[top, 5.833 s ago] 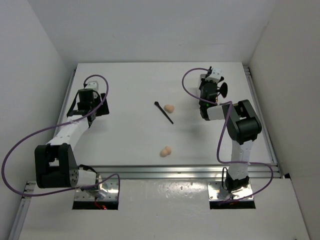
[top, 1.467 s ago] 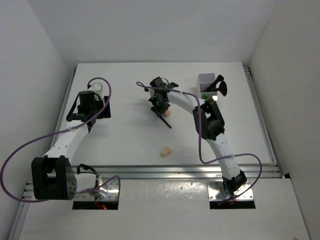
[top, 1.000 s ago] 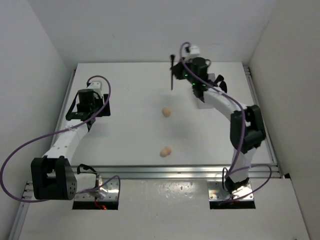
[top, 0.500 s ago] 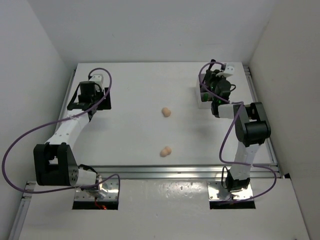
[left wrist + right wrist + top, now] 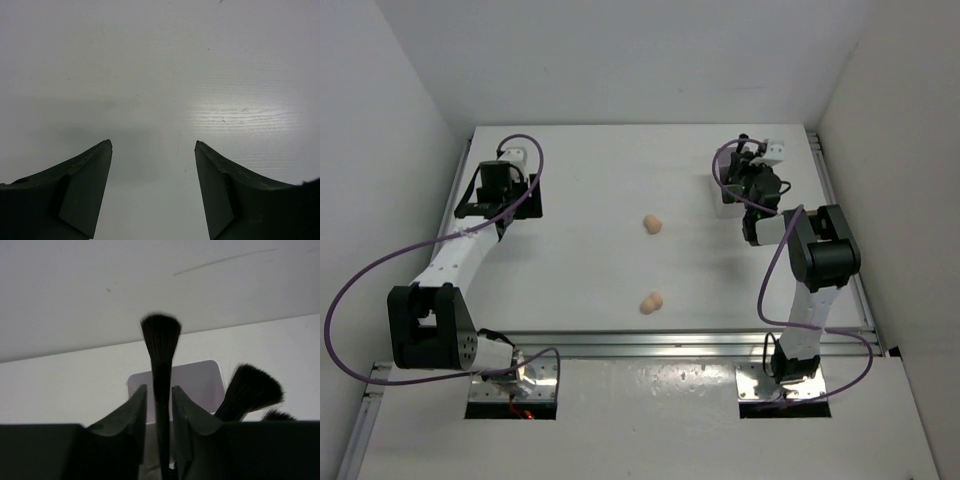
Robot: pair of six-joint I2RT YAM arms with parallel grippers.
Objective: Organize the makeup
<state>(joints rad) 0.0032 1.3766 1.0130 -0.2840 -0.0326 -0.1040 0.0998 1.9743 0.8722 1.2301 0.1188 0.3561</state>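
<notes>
The thin black brush (image 5: 160,370) stands straight up between the fingers of my right gripper (image 5: 159,388). Its long handle runs up and down, and its dark bristles are at the top, above my fingertips. My right gripper is open only a little. One finger sits close on each side of the handle, but I cannot tell if they are squeezing it or just next to it. Right behind my right gripper is the white box (image 5: 197,377). Just to the right of my gripper a second brush (image 5: 250,390) leans with its fluffy bristles up and tipped to the right. One more dark tuft (image 5: 277,415) peeks up beside it. I cannot see which part of the box they sit in. My left gripper (image 5: 153,145) is open wide and holds nothing, with only the white table (image 5: 160,60) under it. Two peach sponges lie on the table between my two grippers, well apart from both. One sponge (image 5: 653,224) is farther out, and the other sponge (image 5: 652,301) is closer to my bases.
</notes>
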